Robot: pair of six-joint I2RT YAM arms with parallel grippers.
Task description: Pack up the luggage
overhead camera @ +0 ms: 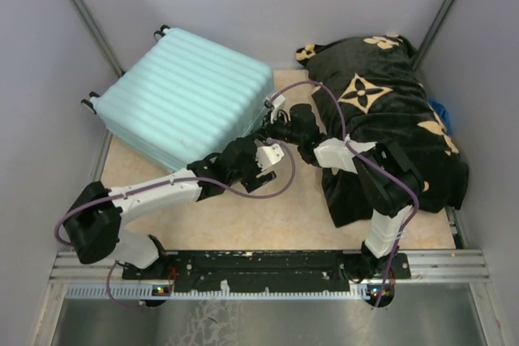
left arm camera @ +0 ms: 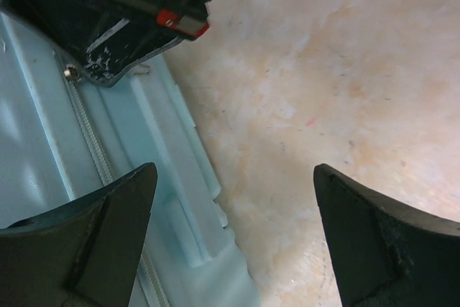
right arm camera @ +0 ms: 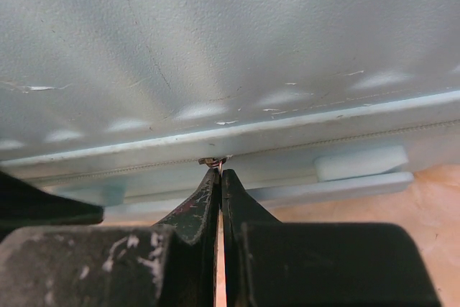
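Cannot resolve grip on tiny zip pull (right arm camera: 213,161) at right gripper (right arm camera: 218,174) tips. Noted blue item (overhead camera: 439,111) at right bench edge, mostly hidden behind blanket (overhead camera: 389,119). Saw luggage (overhead camera: 190,95) cropped in both wrist views.

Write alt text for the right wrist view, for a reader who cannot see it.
The right gripper, black fingers pressed shut, pinches the small metal zip pull on the side seam of the pale mint luggage, whose shell fills the upper frame. Tan table shows at lower right.
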